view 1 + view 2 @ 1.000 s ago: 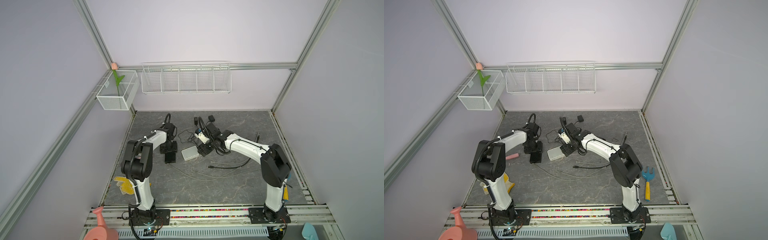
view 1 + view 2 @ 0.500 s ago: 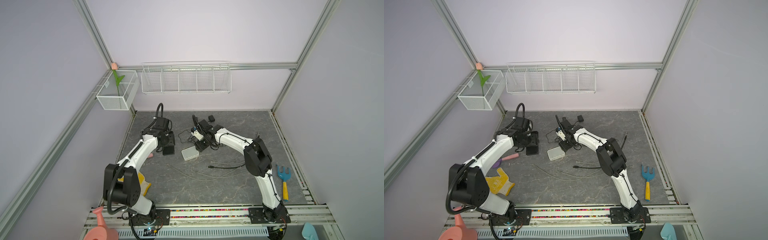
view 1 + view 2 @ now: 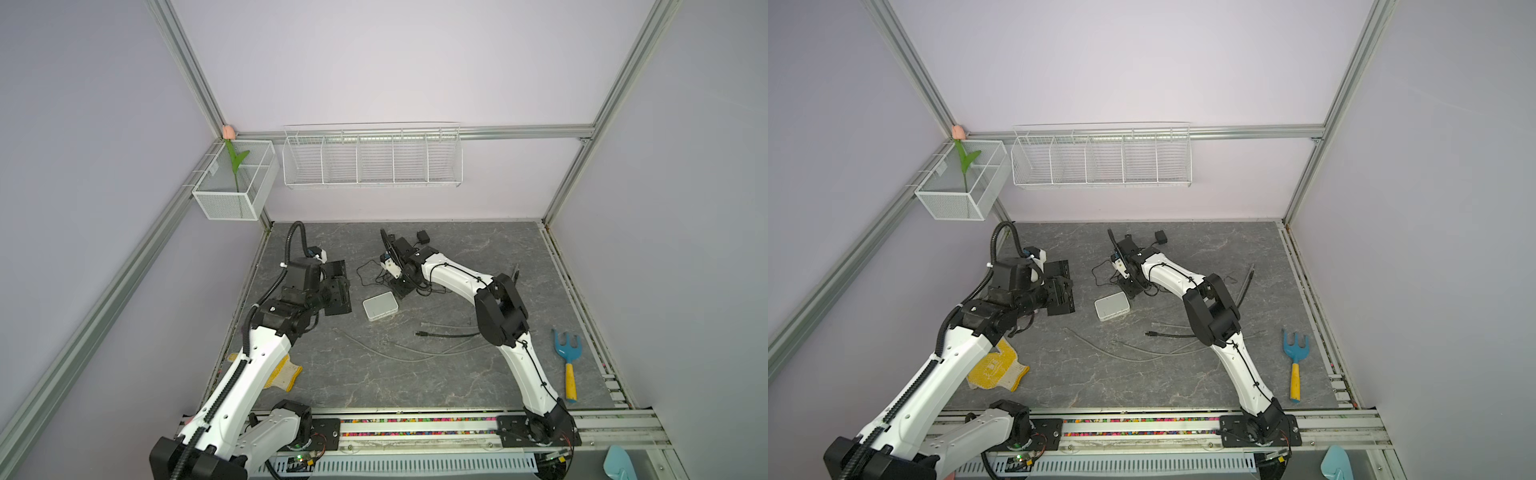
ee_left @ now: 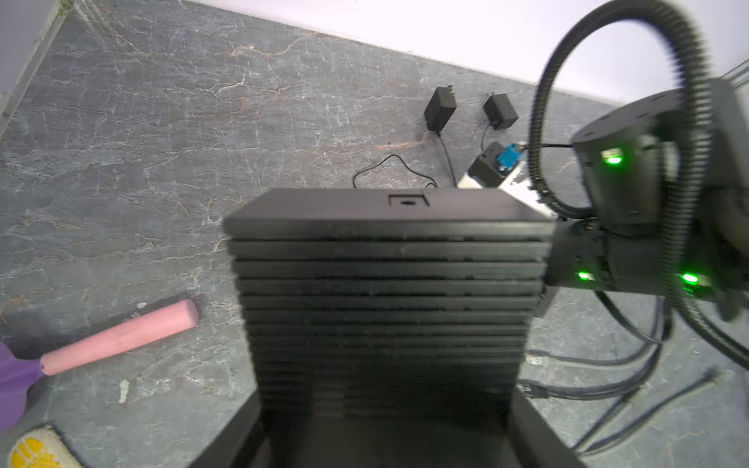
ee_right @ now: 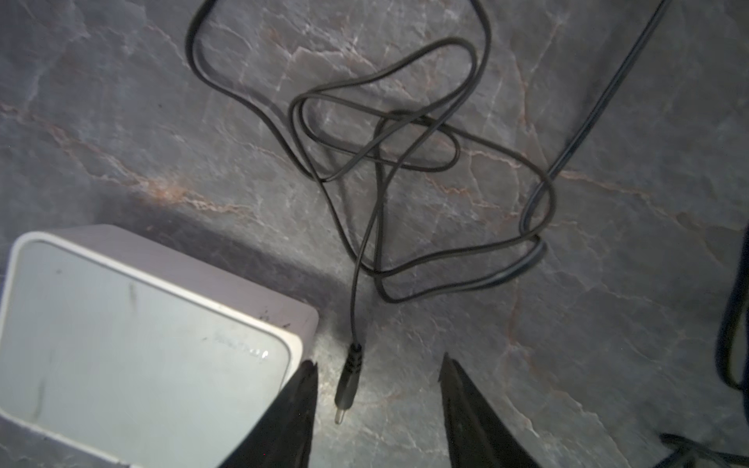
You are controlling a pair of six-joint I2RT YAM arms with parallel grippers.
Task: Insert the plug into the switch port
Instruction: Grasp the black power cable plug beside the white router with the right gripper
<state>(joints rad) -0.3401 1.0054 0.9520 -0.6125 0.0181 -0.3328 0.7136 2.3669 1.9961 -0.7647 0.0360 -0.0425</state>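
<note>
The plug (image 5: 347, 381), a small black barrel connector, lies flat on the desk (image 5: 608, 283) just beside a corner of the switch (image 5: 142, 344); whether the two touch cannot be told. Its thin black cord (image 5: 377, 170) runs away from it in loose, tangled loops. The right gripper (image 5: 379, 360) stands over the plug with its jaws apart, one on each side, neither touching it.

In both top views the white switch (image 3: 380, 305) (image 3: 1111, 305) sits near the middle of the desk, somewhat toward the back edge, with the right arm reaching over just behind it. A black power adapter (image 3: 423, 237) rests near the back edge.

Toward the left edge, the left gripper (image 4: 389, 429) has its jaws closed on a black ribbed box (image 4: 389, 291). A pink handle (image 4: 117, 336) lies on the desk beside it.

A dark cable (image 3: 449, 333) lies in front of the switch. A yellow glove (image 3: 994, 368) sits near the front left corner, and a blue rake (image 3: 567, 353) lies along the right edge.
</note>
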